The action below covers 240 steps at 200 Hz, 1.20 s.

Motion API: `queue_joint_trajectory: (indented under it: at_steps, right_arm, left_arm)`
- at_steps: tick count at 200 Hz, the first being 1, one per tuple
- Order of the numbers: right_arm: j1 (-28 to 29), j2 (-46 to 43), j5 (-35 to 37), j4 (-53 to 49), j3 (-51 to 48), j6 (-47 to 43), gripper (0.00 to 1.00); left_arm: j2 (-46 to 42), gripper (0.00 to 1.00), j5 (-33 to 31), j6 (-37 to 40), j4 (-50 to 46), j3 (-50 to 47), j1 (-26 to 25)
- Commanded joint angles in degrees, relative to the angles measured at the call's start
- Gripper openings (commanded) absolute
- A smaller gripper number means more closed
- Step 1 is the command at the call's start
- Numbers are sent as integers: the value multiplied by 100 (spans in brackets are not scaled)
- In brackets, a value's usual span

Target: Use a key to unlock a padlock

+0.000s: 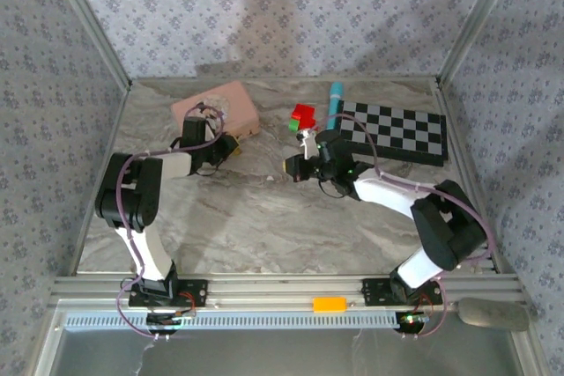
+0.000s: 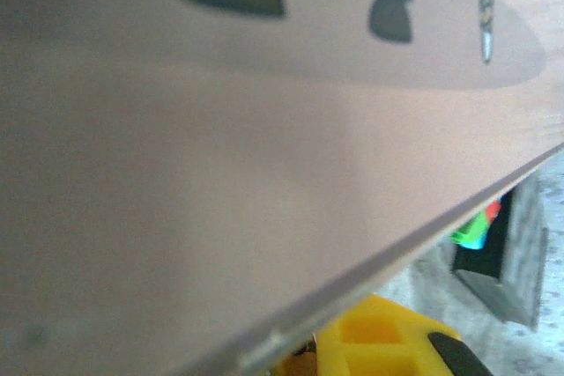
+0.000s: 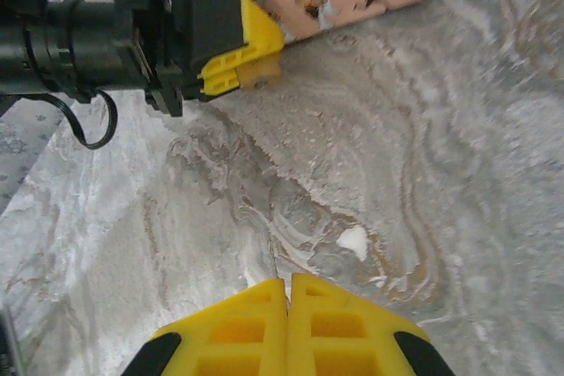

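The left gripper (image 3: 267, 52) looks pinched on the tiny brass-gold padlock (image 3: 256, 74), which is likely hard and slippery and best held by its body. The right gripper (image 3: 288, 288) is closed.

Left wrist cam was mostly mush: the pink box (image 2: 220, 173) sat so close it blurred out, and a yellow finger (image 2: 379, 336) of the left gripper (image 1: 233, 149) got chopped by the bottom edge. From above, its tips were too tiny to read. Right wrist cam: box ran off the top, right gripper (image 3: 288, 288) cut at the bottom, and a tan patch (image 3: 258, 74) under the left tips was too soft to call.
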Motion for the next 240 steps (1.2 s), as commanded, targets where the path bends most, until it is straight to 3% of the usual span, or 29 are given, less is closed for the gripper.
queue_joint_trajectory:
  at_steps: [1, 57, 89, 143, 240]
  right_arm:
    - [99, 258, -322, 467, 108, 448, 0]
    - [95, 753, -994, 827, 410, 791, 0]
    - [-43, 937, -1226, 1578, 349, 1386, 0]
    - [-143, 1304, -1188, 2796, 146, 2368, 0]
    - [-117, 1696, -1188, 3275, 231, 2802, 0]
  left_arm:
    - [-444, 0, 634, -893, 887, -169, -208]
    - [-824, 0, 713, -1432, 2088, -614, -403]
    - [-1009, 0, 513, -1408, 2196, -764, -506]
    - [-1119, 0, 222, -1449, 2483, -967, -677]
    - [-1151, 0, 98, -1586, 2850, -1101, -766]
